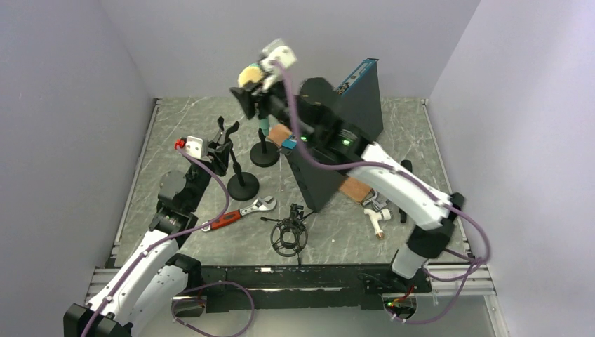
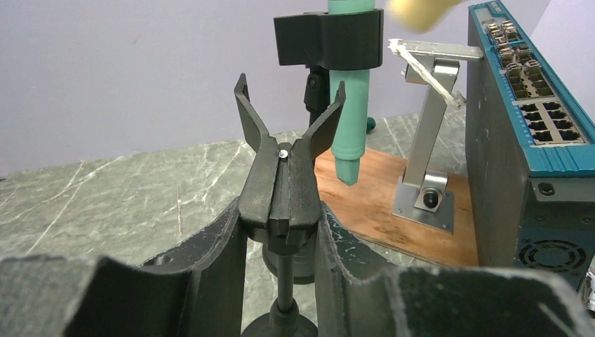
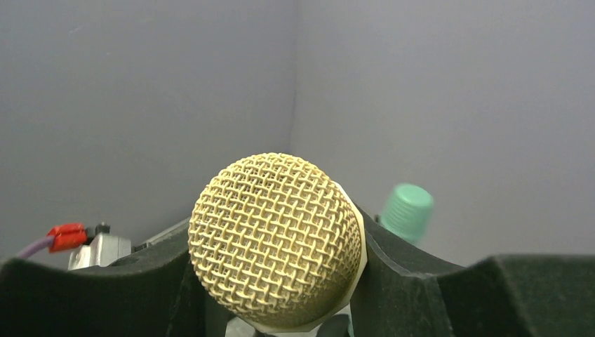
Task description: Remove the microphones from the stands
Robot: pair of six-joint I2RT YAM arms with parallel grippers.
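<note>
So, round yellow wire-mesh mic (image 3: pixel 277 239), prob. between black right jaws.

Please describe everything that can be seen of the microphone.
The microphone has a round yellow wire-mesh head and a smooth, plastic-looking teal body. It stands about upright, head off, its body held in the black clip of its stand, its tail pointing down. The right gripper clamps the head between its dark pads.
</note>
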